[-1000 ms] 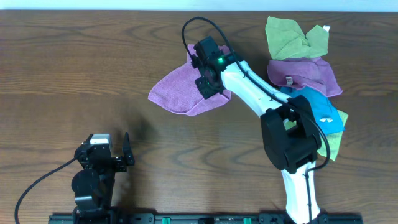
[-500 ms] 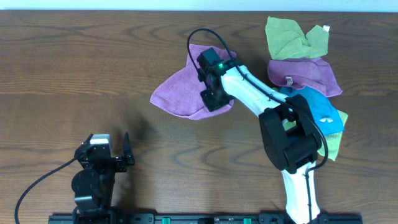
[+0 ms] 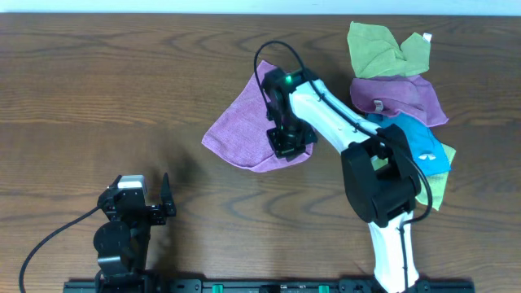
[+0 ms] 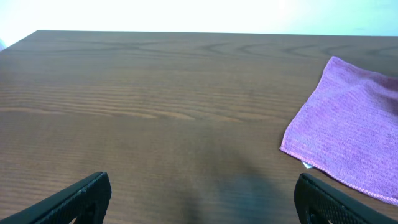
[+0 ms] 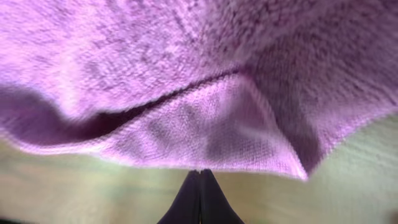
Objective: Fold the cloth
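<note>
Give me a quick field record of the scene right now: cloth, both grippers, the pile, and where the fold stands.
cloth: mauve cloth spread left of centre on the table, right corner bunched under the right gripper
right gripper: over the cloth's right corner; wrist view shows the fingertips together beneath a cloth edge
left gripper: open, parked near the front left, apart from the cloth
pile: green cloth, purple cloth with white tag, blue cloth at right
fold: not yet made
</note>
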Available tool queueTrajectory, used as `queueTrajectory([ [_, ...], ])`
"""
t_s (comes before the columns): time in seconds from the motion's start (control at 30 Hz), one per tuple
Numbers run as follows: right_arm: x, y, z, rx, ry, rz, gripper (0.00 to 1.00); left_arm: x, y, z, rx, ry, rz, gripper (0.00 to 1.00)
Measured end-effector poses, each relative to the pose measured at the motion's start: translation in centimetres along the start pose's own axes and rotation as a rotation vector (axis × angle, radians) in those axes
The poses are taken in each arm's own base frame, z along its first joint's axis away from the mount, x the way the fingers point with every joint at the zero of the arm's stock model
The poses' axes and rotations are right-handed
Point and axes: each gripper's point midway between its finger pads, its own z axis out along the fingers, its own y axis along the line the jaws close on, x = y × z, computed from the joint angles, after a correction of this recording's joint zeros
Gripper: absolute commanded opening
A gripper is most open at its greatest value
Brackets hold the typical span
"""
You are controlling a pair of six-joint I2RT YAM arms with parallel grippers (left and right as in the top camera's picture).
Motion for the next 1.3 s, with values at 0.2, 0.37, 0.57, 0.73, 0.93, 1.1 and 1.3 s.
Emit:
queueTrajectory([
  [0.2,-2.9,0.4,-2.1,0.007,-0.127,-0.001,0.06,0.0,0.0,0.0,0.0,0.0,0.0,0.95],
  [0.37,-5.2,-1.1,-2.8,0.101,-0.228,-0.001,0.52,0.0,0.0,0.0,0.0,0.0,0.0,0.96],
  [0.57,-5.2,-2.6,-2.0,0.144,-0.216,-0.074,0.57,0.0,0.0,0.0,0.0,0.0,0.0,0.95],
  [0.73,-4.9,-3.6,-0.6,0.113,-0.189,-0.127,0.54,0.0,0.0,0.0,0.0,0.0,0.0,0.95],
  [0.93,-4.2,-3.1,1.1,0.043,-0.159,-0.208,0.55,0.0,0.0,0.0,0.0,0.0,0.0,0.95],
  [1.1,-4.3,-1.9,1.2,-0.012,-0.167,-0.277,0.37,0.0,0.0,0.0,0.0,0.0,0.0,0.95],
  [1.3,-3.3,-1.5,2.1,-0.045,-0.133,-0.309,0.01,0.0,0.0,0.0,0.0,0.0,0.0,0.95],
])
